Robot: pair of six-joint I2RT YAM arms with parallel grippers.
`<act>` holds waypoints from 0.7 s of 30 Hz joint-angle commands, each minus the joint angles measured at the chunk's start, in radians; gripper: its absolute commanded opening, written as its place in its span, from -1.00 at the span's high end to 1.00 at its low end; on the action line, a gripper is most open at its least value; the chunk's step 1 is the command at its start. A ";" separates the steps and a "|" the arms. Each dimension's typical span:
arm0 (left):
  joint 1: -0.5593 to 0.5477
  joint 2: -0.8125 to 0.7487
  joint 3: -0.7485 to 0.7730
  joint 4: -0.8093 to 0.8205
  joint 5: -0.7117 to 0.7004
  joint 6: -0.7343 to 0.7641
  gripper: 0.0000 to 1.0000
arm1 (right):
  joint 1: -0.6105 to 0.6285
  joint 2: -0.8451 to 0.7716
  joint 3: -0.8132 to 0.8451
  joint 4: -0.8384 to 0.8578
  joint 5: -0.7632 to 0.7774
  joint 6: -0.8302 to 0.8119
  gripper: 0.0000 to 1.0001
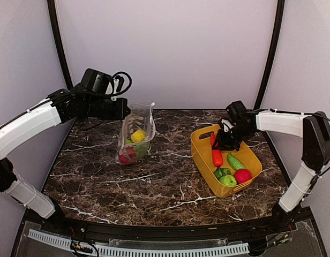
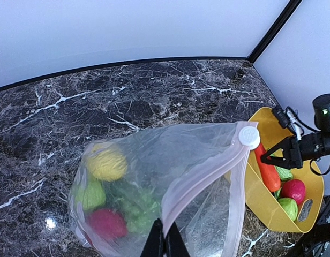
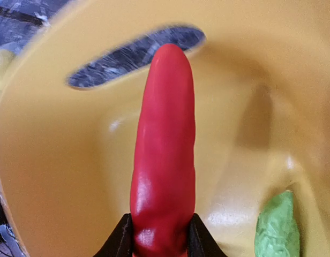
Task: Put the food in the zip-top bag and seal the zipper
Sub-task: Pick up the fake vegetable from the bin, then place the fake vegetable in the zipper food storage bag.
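Marble table (image 1: 154, 187), red carrot (image 3: 164, 150) clamped between jaws of right gripper (image 3: 160, 236)

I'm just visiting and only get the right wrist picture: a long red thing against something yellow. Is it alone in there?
Observer: No. That yellow tub also holds a round red fruit and green pieces beside the red carrot.
Visitor: Where's the bag?
Observer: Left of the tub; the left gripper holds the zip-top bag up by its mouth edge.
Visitor: Anything inside?
Observer: Yes: a yellow piece, a red piece and green ones.
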 commanded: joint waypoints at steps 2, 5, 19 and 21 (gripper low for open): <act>0.000 -0.016 -0.020 0.028 0.048 -0.028 0.99 | -0.002 -0.206 -0.001 0.070 -0.055 -0.132 0.56; 0.000 -0.005 -0.019 0.048 0.071 -0.040 0.98 | -0.001 -0.262 0.024 0.110 -0.122 -0.171 0.63; -0.046 0.082 0.081 0.036 0.106 -0.070 0.99 | 0.159 -0.163 0.440 0.303 -0.490 -0.158 0.83; -0.055 0.091 0.095 0.038 0.107 -0.081 0.99 | 0.193 -0.128 0.485 0.340 -0.512 -0.128 0.85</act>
